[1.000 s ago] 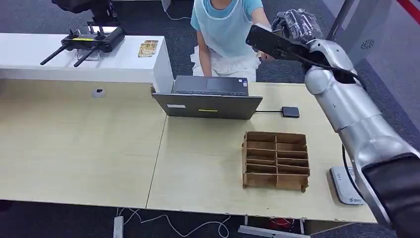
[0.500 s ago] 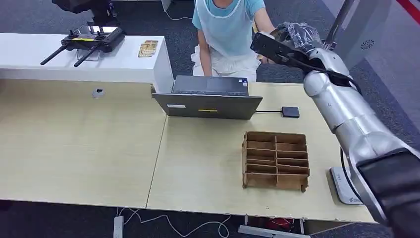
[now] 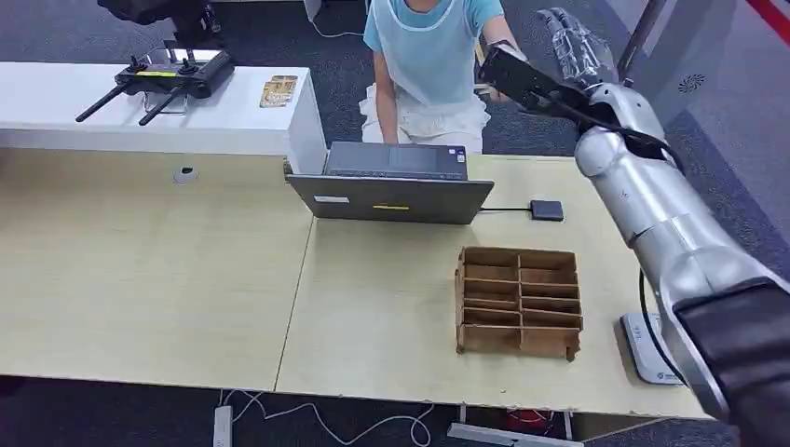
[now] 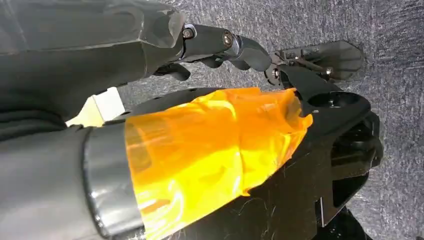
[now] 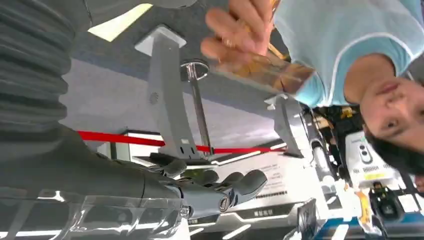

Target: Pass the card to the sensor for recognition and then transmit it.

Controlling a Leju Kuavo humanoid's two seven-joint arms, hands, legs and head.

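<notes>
Handover looks to be the step in hand, judged from how things lie.

Table [image 3: 168, 279] fills the head view. The person [image 3: 424, 47] sits behind it at 12 o'clock. The right arm [image 3: 652, 214] reaches up from 4 o'clock toward them. The laptop [image 3: 391, 197] stands at table centre, and the brown divided tray [image 3: 519, 300] lies at 5 o'clock from it. A white device [image 3: 646, 351] sits on the table edge at 4 o'clock. The sensor [image 3: 547, 209], a small black pad wired to the laptop, lies at 3 o'clock from it.

The right hand [image 3: 575, 42] is up at 1 o'clock with its fingers spread, holding nothing. In the right wrist view the card [image 5: 272, 74] is pinched in the person's hand [image 5: 235, 30], apart from the robot's fingers [image 5: 225, 187]. The left hand [image 4: 225, 42] hangs over carpet with its fingers loosely bent and nothing in them.

The card is with the person, so the transfer seems done. The next move probably calls for drawing the right arm back, clear of the laptop lid.

Writing: the laptop lid carries a white sticker [image 3: 331, 199] and the white device a blue mark, both too small to read. Signs behind the person in the right wrist view are blurred.
</notes>
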